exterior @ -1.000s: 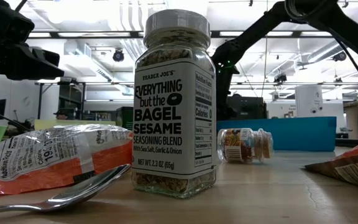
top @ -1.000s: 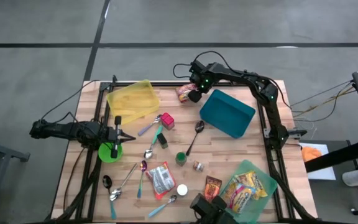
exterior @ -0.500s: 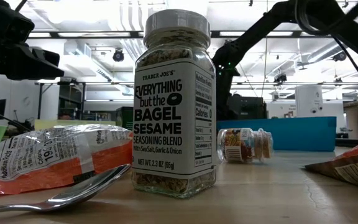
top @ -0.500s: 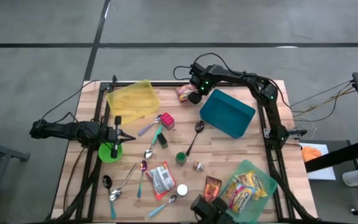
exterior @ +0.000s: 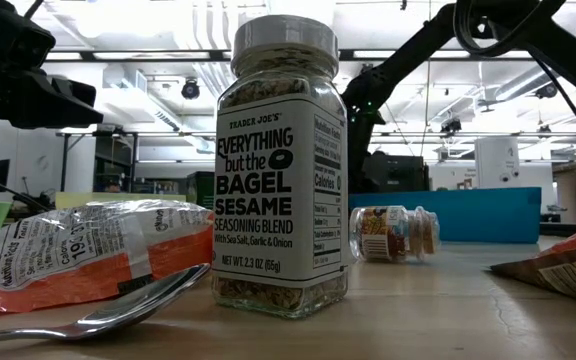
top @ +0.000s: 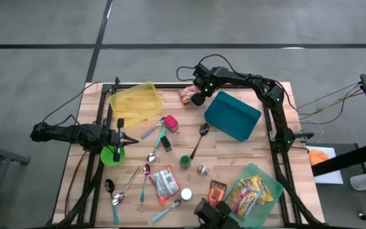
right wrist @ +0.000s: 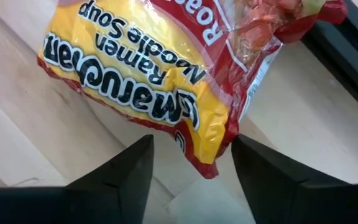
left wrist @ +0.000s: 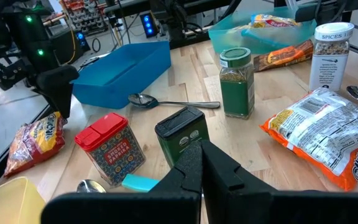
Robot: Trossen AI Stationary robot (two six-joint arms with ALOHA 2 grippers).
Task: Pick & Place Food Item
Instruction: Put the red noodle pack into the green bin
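Note:
A yellow and red ramen noodle packet [right wrist: 154, 81] lies flat on the wooden table near its far edge [top: 187, 95]. It also shows in the left wrist view [left wrist: 36, 140]. My right gripper [right wrist: 191, 142] hangs over it, pointing steeply down [top: 197, 97]. It is open, with one finger on either side of the packet's red-edged corner [right wrist: 207, 165], and I see no touch. My left gripper [left wrist: 201, 149] is shut and empty, waiting at the table's left side [top: 121, 135] above a green bowl.
A teal bin [top: 232, 114] stands right of the packet and a yellow bin [top: 135, 103] left of it. The black frame rail [right wrist: 347, 37] runs just beyond the packet. Spoons, spice jars, a seasoning jar [exterior: 280, 160] and a snack bag fill the middle. A green bin [top: 265, 191] holds snacks.

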